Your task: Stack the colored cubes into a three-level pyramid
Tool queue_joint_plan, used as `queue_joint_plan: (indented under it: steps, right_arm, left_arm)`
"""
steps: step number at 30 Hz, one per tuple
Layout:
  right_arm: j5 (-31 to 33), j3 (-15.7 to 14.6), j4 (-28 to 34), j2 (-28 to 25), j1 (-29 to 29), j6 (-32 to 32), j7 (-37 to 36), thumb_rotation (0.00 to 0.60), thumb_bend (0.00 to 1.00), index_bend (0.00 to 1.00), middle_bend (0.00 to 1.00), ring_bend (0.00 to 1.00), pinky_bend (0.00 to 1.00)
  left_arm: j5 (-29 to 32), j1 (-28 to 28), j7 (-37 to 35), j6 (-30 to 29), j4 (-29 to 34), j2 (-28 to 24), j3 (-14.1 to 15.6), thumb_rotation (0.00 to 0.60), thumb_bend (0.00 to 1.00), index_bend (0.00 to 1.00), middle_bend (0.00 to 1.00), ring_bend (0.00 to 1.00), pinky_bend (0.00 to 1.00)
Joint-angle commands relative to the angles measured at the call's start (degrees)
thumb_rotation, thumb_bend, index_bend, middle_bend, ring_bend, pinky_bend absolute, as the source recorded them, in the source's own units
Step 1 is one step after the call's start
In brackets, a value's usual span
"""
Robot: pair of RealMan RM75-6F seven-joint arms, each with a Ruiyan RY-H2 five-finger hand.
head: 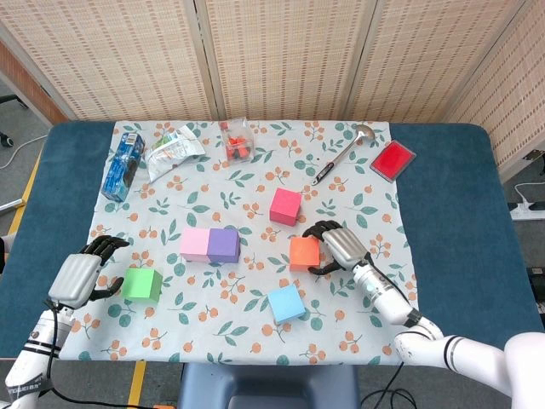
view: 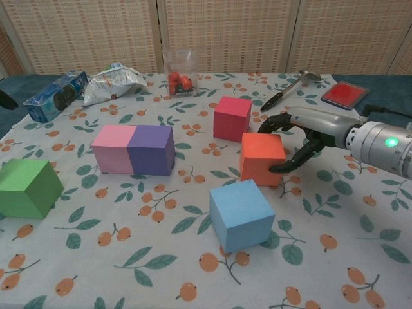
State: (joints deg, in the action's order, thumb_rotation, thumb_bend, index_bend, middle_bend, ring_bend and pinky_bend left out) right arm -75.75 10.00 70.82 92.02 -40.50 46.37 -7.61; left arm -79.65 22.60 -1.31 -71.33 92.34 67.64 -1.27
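My right hand [head: 330,248] [view: 302,138] grips the orange cube [head: 301,253] [view: 260,158] from its right side, fingers over the back top edge and thumb on the front right face; the cube rests on the cloth. Pink cube [head: 196,244] [view: 114,149] and purple cube [head: 224,245] [view: 152,149] stand touching side by side. The red cube [head: 286,205] [view: 232,118] sits just behind the orange one, the blue cube [head: 286,302] [view: 241,214] in front. My left hand [head: 81,274] hovers open just left of the green cube [head: 141,284] [view: 27,187].
Along the far edge of the floral cloth [head: 255,341] lie a blue packet [head: 123,164], a silver bag [head: 174,145], a clear box of red pieces [head: 237,141], a metal spoon [head: 343,153] and a flat red box [head: 392,160].
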Motion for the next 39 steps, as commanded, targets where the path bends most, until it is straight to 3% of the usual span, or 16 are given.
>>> queue_joint_plan:
  steps: [1, 7, 16, 27, 39]
  right_arm:
    - [0.32, 0.1, -0.48, 0.57, -0.27, 0.05, -0.4, 0.489, 0.06, 0.32, 0.27, 0.15, 0.14]
    - [0.09, 0.76, 0.43, 0.64, -0.43, 1.84, -0.47, 0.491, 0.09, 0.39, 0.34, 0.21, 0.17]
    - [0.52, 2.82, 4.06, 0.16, -3.68, 0.6, 1.6, 0.491, 0.09, 0.41, 0.35, 0.23, 0.18]
    - [3.38, 5.4, -1.32, 5.27, -10.38, -4.27, 4.04, 0.489, 0.09, 0.42, 0.35, 0.23, 0.18]
    - [5.99, 5.86, -8.34, 9.19, -13.85, -7.48, 3.87, 0.49, 0.09, 0.42, 0.35, 0.23, 0.17]
  left_arm:
    - [-0.21, -0.11, -0.24, 0.07, -0.07, -0.04, -0.21, 0.6, 0.34, 0.22, 0.18, 0.12, 0.28]
    - [-0.52, -0.42, -0.85, 0.17, -0.29, -0.27, -0.67, 0.6, 0.34, 0.22, 0.18, 0.12, 0.28]
    - [-1.44, -0.83, -0.19, -0.11, 0.66, -0.77, -1.01, 0.6, 0.34, 0.22, 0.18, 0.12, 0.28]
    - [-1.69, -1.46, 0.39, -0.32, 1.41, -1.06, -1.37, 0.6, 0.34, 0.22, 0.18, 0.12, 0.28]
    - [-1.66, -1.68, -0.13, 0.21, 0.86, -0.93, -1.78, 0.6, 0.34, 0.22, 0.18, 0.12, 0.28]
